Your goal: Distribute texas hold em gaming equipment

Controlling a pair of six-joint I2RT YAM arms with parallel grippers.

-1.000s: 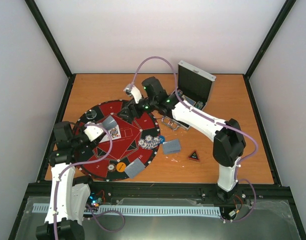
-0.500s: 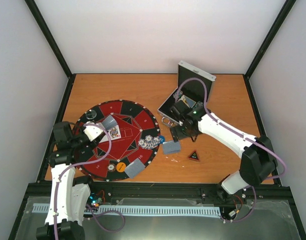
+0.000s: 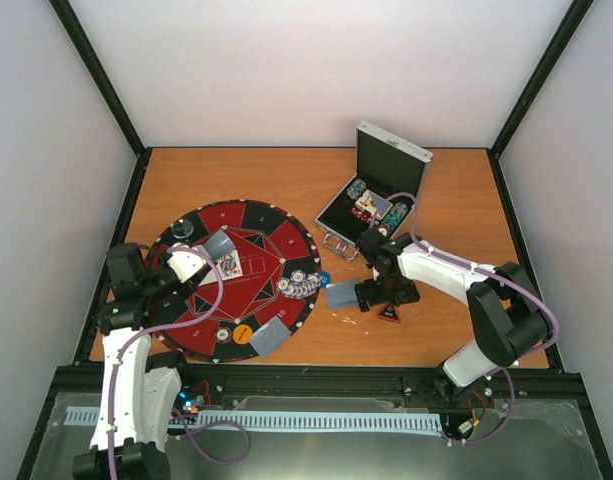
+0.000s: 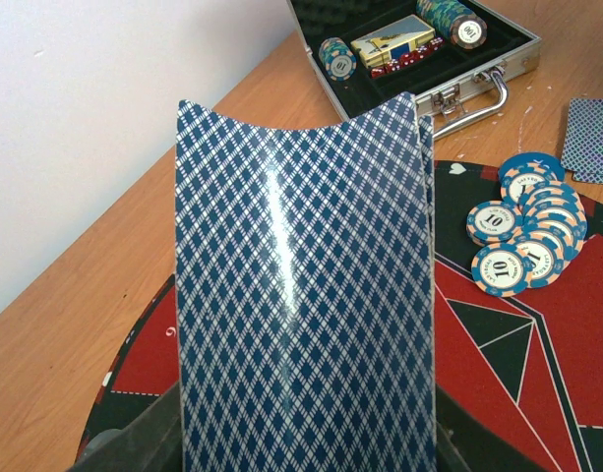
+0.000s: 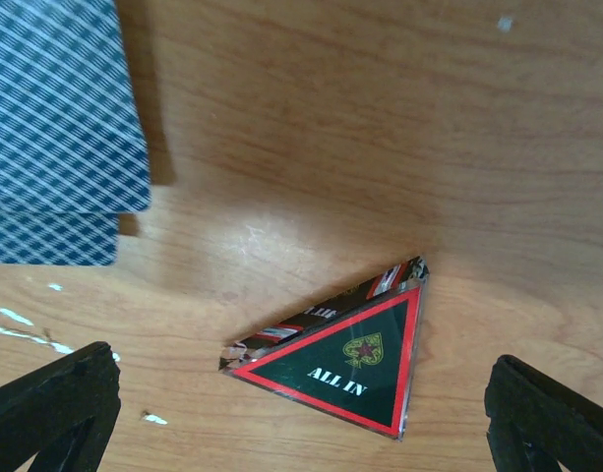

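Down on the bare tabletop (image 5: 380,118) lies the black-red triangle marker (image 5: 345,359), its ALL IN face up, near a small pile of face-down cards (image 5: 55,118) and off the round mat (image 3: 256,215). The right gripper (image 5: 301,413) hangs over it, fingers spread wide to either side, touching nothing. The left gripper (image 3: 186,268) pinches a bowed stack of playing cards (image 4: 301,295) upright above the mat.

Bright, even overhead light. Glare streaks down the held cards (image 4: 301,295); the flat cards (image 5: 55,108) throw a soft shadow toward 3 o'clock.
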